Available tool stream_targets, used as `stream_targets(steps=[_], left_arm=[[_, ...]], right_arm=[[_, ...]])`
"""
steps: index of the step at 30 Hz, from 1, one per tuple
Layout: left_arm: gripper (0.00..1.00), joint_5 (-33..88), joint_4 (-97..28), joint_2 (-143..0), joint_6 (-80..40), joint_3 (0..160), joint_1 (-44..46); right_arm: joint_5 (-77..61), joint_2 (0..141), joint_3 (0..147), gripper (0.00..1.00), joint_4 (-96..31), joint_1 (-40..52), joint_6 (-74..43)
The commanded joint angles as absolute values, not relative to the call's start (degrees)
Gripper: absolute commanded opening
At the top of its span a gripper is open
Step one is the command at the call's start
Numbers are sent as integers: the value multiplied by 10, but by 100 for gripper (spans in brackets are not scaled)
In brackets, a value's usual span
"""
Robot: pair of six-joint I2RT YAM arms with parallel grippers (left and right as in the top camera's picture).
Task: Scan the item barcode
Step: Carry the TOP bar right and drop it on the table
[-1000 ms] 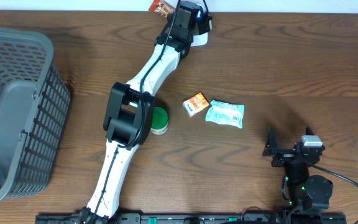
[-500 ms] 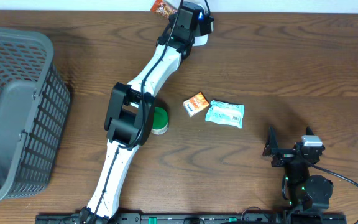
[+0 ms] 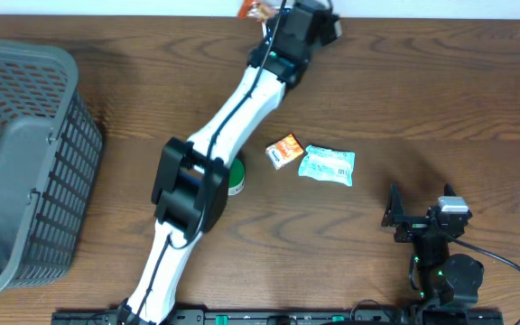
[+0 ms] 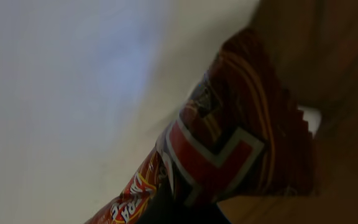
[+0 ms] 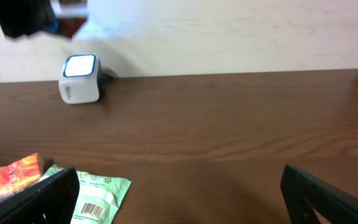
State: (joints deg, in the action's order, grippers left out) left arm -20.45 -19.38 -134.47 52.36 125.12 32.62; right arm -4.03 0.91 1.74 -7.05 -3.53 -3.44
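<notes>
Clenched on a red snack packet [image 4: 229, 143], the left claw [image 3: 276, 13] reaches out to the far edge of the table [image 3: 441, 99], its white arm stretched diagonally across the wood. The left wrist camera sees the packet up close and tilted, with its crimped end against the brown wood behind. The picture is blurred, so I cannot read the print or find a barcode on it.

From the left, a grey basket [image 3: 25, 162] with slatted sides stands at the table's left edge, well apart from everything else. A green tub [image 3: 235, 179] peeks out from under the left arm's elbow. Near it, to the right, an orange packet [image 3: 284, 151] lies flat, just beside a pale green packet [image 3: 327, 166]. The right wrist view shows a barcode on the green one's near end.

At the back of the table the scanner [image 5: 79, 78], a small white cube with a lit top, sits on the wood near the wall. In the right wrist view, the dark blur of the left claw and a bit of red hang above it and slightly left, off the table.

At the near right corner the right claw [image 3: 420, 209] is parked low with its jaws spread wide, grasping nothing.
</notes>
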Motion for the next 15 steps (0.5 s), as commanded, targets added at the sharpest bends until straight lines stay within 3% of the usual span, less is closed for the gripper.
stream_targets(steps=[1,8,12,15], left_arm=[[7,-176,-230,-1298,353,1270,356],[8,72,-330,-1275,53,1270,353],[7,284,-329,-1276,15,1270,340],[7,334,-330,-1280,11,1270,341]], right_arm=[[-39,8,19,99,-75,-40,-36],[-39,8,19,99,-75,-40,-36],[-39,8,19,99,-75,-40,-36],[-39,8,19,99,-75,-40,-36]])
